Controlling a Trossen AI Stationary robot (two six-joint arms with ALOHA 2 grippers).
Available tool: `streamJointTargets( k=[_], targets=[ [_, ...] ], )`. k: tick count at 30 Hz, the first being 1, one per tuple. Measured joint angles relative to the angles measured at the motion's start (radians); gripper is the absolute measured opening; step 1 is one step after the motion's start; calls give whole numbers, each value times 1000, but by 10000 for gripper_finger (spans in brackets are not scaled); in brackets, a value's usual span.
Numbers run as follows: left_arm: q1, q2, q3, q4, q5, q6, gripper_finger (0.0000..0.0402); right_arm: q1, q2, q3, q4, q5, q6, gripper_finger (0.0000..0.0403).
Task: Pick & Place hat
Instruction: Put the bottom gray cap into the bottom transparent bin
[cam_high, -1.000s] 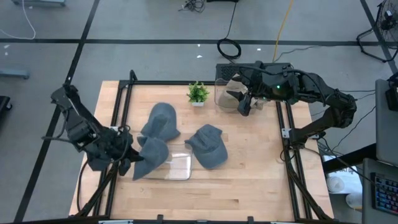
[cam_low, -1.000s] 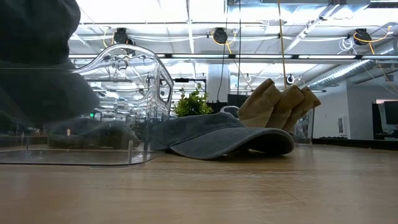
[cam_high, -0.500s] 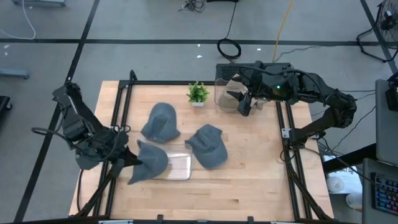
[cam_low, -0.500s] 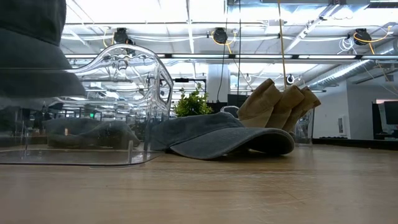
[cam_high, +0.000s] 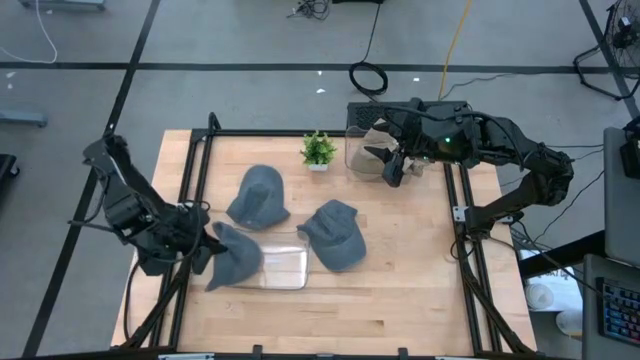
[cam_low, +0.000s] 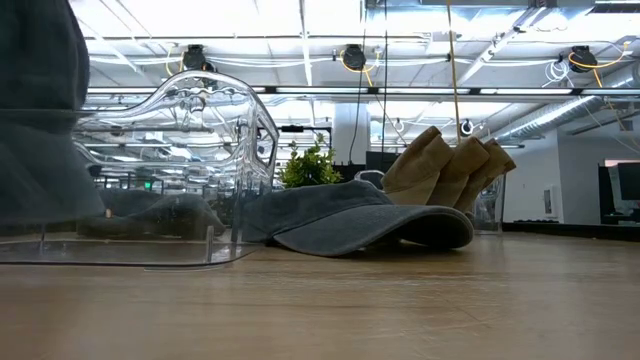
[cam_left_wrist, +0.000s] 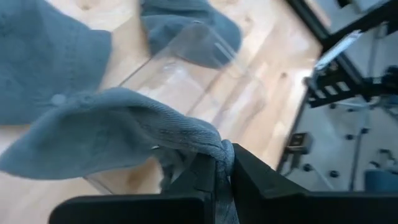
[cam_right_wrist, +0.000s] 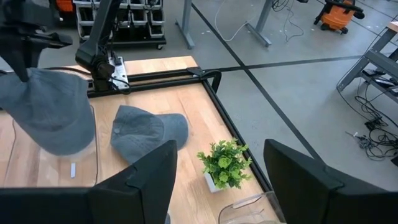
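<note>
- Hat (cam_high: 235, 262) of grey-blue cloth hangs from the left gripper (cam_high: 207, 248) at the near left part of the bench (cam_high: 400, 290), lifted over the left end of a clear plastic stand (cam_high: 280, 268)
- Left gripper's jaws are clamped together on a bunched fold of the held hat; in the left wrist view the cloth (cam_left_wrist: 118, 134) drapes away from the two dark fingers (cam_left_wrist: 205, 180) with the clear stand (cam_left_wrist: 186, 74) below it
- In the low view the held hat (cam_low: 40, 120) fills the left edge as a dark shape partly seen through the clear stand (cam_low: 200, 130)
- Second grey-blue hat (cam_high: 258, 196) lies on the wood further back, just behind the held one
- Third grey-blue hat (cam_high: 335, 234) lies near the middle of the bench, just right of the clear stand; the low view shows it (cam_low: 350, 222) resting flat with its brim forward
- Small green plant (cam_high: 318, 150) in a white pot stands at the back edge of the bench
- Clear bin (cam_high: 365, 150) sits at the back right, to the right of the plant; the low view shows tan hats (cam_low: 450, 165) stacked in it
- Right gripper (cam_high: 392, 168) waits above the back right of the bench beside the clear bin, its jaws apart and holding nothing
- Right wrist view looks across the bench at the plant (cam_right_wrist: 225, 163), the second hat (cam_right_wrist: 146, 132) and the held hat (cam_right_wrist: 53, 109)
</note>
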Motion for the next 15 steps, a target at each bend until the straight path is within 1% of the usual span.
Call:
streamJointTargets(
  k=[3,6,11,13,15],
  targets=[
    [19,27,0,-17,25,10,24,0,0,0,0,0,0,227],
    [31,48,0,-27,29,21,24,0,0,0,0,0,0,228],
    [30,49,0,-30,45,23,25,1,0,0,4,-1,3,227],
    [30,43,0,-29,57,12,46,1,0,0,15,-1,31,227],
    [30,38,0,-28,59,1,86,1,0,0,16,-3,54,229]
  ],
)
